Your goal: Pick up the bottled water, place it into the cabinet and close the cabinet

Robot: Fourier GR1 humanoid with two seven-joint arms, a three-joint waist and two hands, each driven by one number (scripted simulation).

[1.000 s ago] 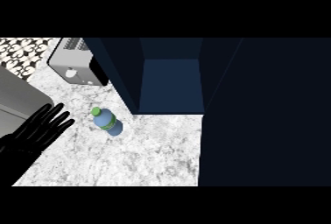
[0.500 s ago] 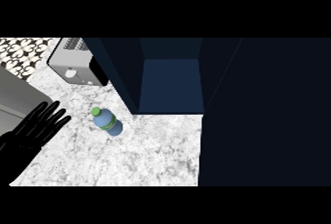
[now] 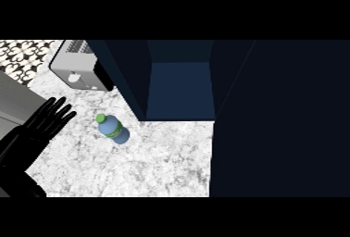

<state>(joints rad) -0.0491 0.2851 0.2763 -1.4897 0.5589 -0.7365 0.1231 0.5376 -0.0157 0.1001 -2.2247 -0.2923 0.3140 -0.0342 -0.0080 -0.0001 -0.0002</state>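
Observation:
The bottled water (image 3: 112, 129), blue with a green cap, stands on the marble counter (image 3: 150, 162) in the head view, just left of the cabinet's front. The dark blue cabinet (image 3: 181, 88) is open, and nothing shows inside it. Its door (image 3: 280, 115) swings out to the right as a wide dark panel. My left hand (image 3: 37, 132) is open at the left edge, fingers straight and spread, a short way left of the bottle and not touching it. My right hand does not show.
A silver toaster (image 3: 77, 67) sits at the back left, beside the cabinet's left wall. A grey metal surface (image 3: 14, 99) lies along the left edge, and a patterned tile floor (image 3: 27, 53) fills the top left corner.
My left hand has shifted slightly up the counter's left side, staying open. The bottle and the cabinet door have not moved.

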